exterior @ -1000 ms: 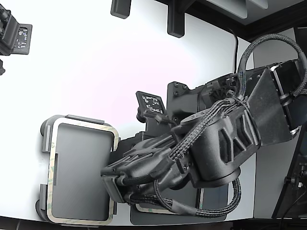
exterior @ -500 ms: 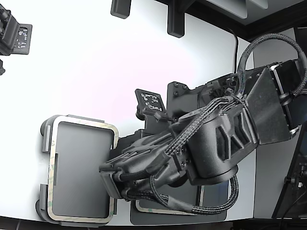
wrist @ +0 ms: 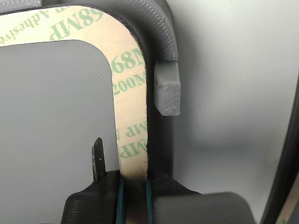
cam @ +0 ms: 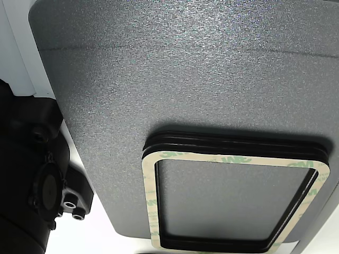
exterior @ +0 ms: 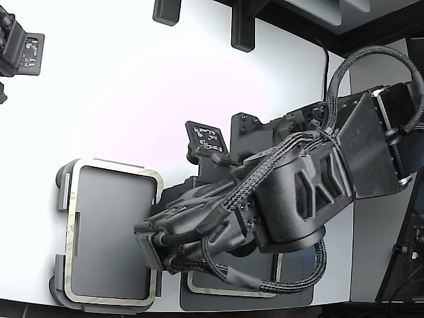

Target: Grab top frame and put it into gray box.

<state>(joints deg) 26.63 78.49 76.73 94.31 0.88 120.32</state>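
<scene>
The top frame (exterior: 112,167), a cream-beige ring with green print, lies inside the light gray box (exterior: 109,232) at the exterior view's lower left. My gripper (exterior: 154,257) is at the frame's long side nearest the arm. In the wrist view the frame's strip (wrist: 128,93) runs between my two black fingers, and the gripper (wrist: 133,179) is shut on it. The box's raised wall (wrist: 161,37) and a gray edge tab (wrist: 167,93) stand just outside the strip. The frame's middle shows the box floor.
A darker gray plate (cam: 159,79) holds a stack of further frames (cam: 233,159); part of it shows under the arm (exterior: 225,289). A black tag with markers (exterior: 207,140) stands behind the gripper. Black fixtures (exterior: 242,30) sit at the table's far edge.
The arm has shifted slightly toward the exterior view's left and upper edge. The frame has stayed in the gray box, held at its edge.
</scene>
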